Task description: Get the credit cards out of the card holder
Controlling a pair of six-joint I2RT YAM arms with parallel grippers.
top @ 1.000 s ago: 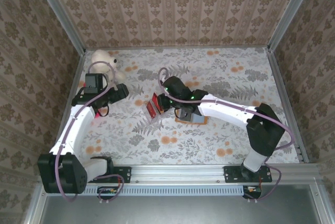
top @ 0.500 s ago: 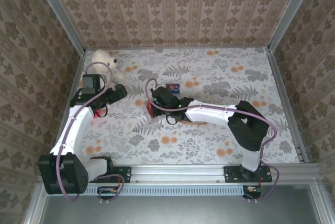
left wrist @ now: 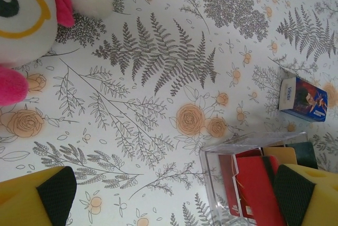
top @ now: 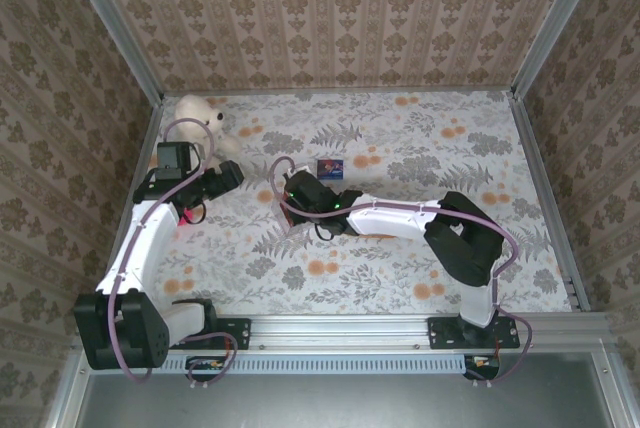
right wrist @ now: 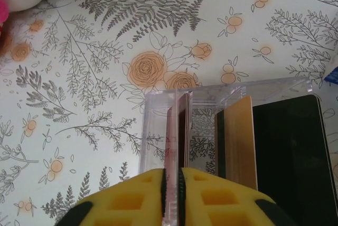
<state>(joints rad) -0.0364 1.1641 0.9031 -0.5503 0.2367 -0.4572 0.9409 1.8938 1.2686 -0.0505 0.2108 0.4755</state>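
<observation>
The right gripper [right wrist: 171,179] is barely parted around the edge of a thin red plastic card [right wrist: 181,131] standing in a clear plastic box [right wrist: 227,86]. Whether it grips cannot be told.

The right arm [top: 400,216] stretches left across the floral counter [top: 420,148], with the right gripper [top: 292,200] low near the centre. A small dark-blue box [top: 330,168] lies just beyond it. The left gripper [top: 232,176] sits near a white stuffed toy [top: 195,113].
</observation>
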